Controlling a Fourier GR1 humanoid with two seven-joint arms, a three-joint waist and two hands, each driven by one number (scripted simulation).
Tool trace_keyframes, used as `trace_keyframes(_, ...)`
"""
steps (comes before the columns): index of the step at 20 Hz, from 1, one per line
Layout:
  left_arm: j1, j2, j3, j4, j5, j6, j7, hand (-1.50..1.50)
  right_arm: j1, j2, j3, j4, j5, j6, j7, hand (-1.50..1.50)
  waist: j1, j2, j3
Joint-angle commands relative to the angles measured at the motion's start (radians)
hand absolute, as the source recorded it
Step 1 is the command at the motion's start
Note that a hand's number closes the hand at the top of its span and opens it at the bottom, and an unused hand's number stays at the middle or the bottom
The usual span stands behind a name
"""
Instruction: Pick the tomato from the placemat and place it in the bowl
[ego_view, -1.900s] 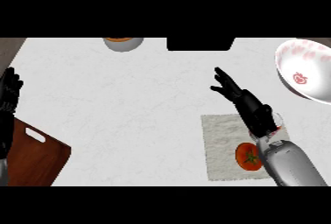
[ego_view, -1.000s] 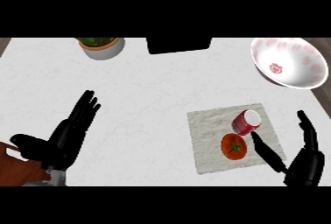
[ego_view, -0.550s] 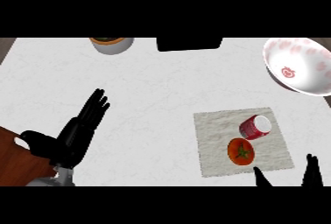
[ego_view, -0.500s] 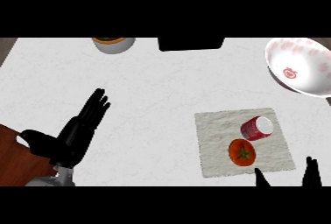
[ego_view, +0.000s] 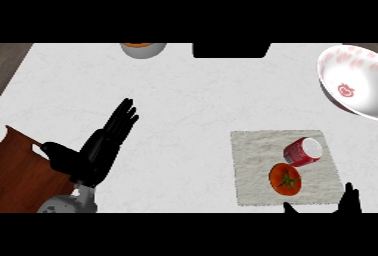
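R hand (ego_view: 348, 202) has dropped low since a sec ago, fingers open; tomato (ego_view: 286, 179) just ahead, ungrasped. L hand (ego_view: 96, 150) open.

- Tomato (ego_view: 286, 179): orange-red with a dark green stem, just above the black right hand (ego_view: 350, 202).
- Placemat (ego_view: 255, 165): pale grey, speckled weave.
- Can (ego_view: 303, 151): red with white markings, whitish end.
- Bowl (ego_view: 350, 80): white, scattered red motifs, far above that hand.
- Left hand (ego_view: 97, 148): black; cutting board (ego_view: 21, 172) just left of it, dark reddish-brown.
- Counter (ego_view: 192, 95): white, faintly veined.
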Motion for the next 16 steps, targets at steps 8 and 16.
trace_keyframes(8, -0.021, -0.007, 0.017, 0.059, 0.020, -0.048, -0.025, 0.00, -0.132, 0.006, 0.135, -0.089, 0.101, 0.337, 0.494, -1.50, 0.013, -0.005, 0.007)
trace_keyframes(16, -0.061, -0.022, 0.025, 0.078, -0.005, -0.022, 0.002, 0.00, -0.219, 0.006, 0.082, -0.048, 0.052, 0.395, 0.496, -1.50, 0.008, -0.008, 0.009)
